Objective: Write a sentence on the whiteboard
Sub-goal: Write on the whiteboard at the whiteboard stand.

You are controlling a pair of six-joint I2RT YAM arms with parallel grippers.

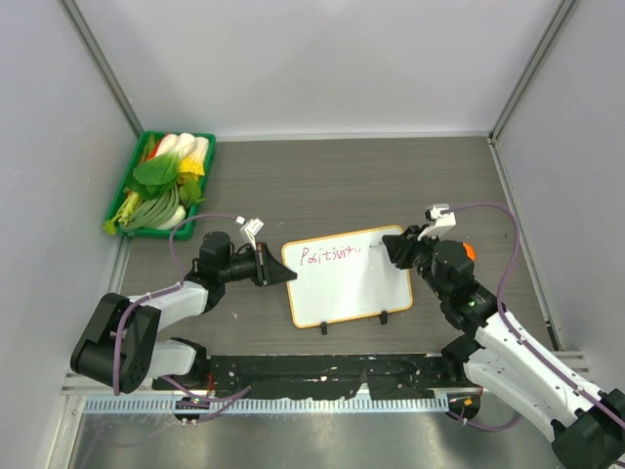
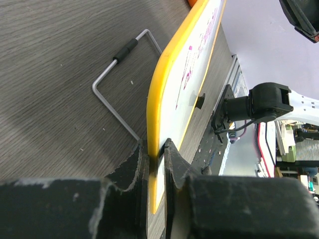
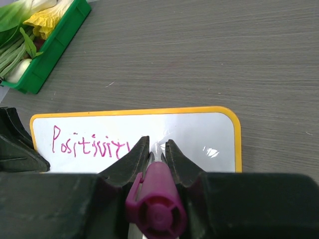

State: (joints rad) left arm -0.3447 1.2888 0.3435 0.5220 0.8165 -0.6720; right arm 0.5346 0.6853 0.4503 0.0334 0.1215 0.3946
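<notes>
Working over a grey wood-grain worktop (image 1: 391,186) boxed in by pale walls, with a green crate (image 1: 125,186) of vegetables at the far left corner. Resting the whiteboard (image 1: 347,283) near the middle front, close to both arm bases, on two black clip feet (image 1: 384,316). Showing the sentence (image 1: 330,255) in pink-purple letters along the board's top, reading roughly "Positivit". Pinching the board's left edge with the left gripper (image 1: 283,274), narrowed onto the orange frame, forearm lying low and reaching rightward. Clamping a purple marker (image 3: 155,204) in the right gripper (image 3: 157,147), bending over the board's upper right, pointing down just past the last letter, tip showing.
</notes>
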